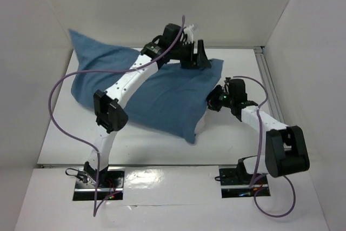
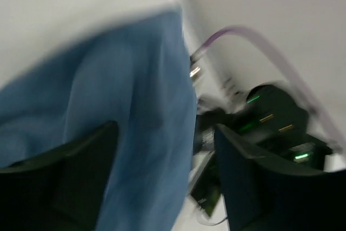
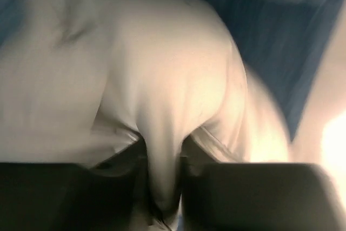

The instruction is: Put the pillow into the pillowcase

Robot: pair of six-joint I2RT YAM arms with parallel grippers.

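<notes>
The blue pillowcase (image 1: 146, 93) lies plump across the table, with the pillow mostly hidden inside it. A white bit of the pillow (image 1: 201, 125) shows at the case's right end. My right gripper (image 1: 214, 101) is at that end. In the right wrist view it (image 3: 165, 187) is shut on a pinched fold of the white pillow (image 3: 162, 74), with the blue pillowcase (image 3: 281, 41) behind. My left gripper (image 1: 197, 58) hovers over the case's far right corner. Its jaws (image 2: 162, 182) stand wide open, and blue pillowcase cloth (image 2: 135, 106) lies between them.
White walls close in the table at the back and on both sides. A metal rail (image 1: 266, 77) runs along the table's right edge. Purple cables (image 1: 59, 106) loop from both arms. The right arm (image 2: 270, 117) shows close by in the left wrist view.
</notes>
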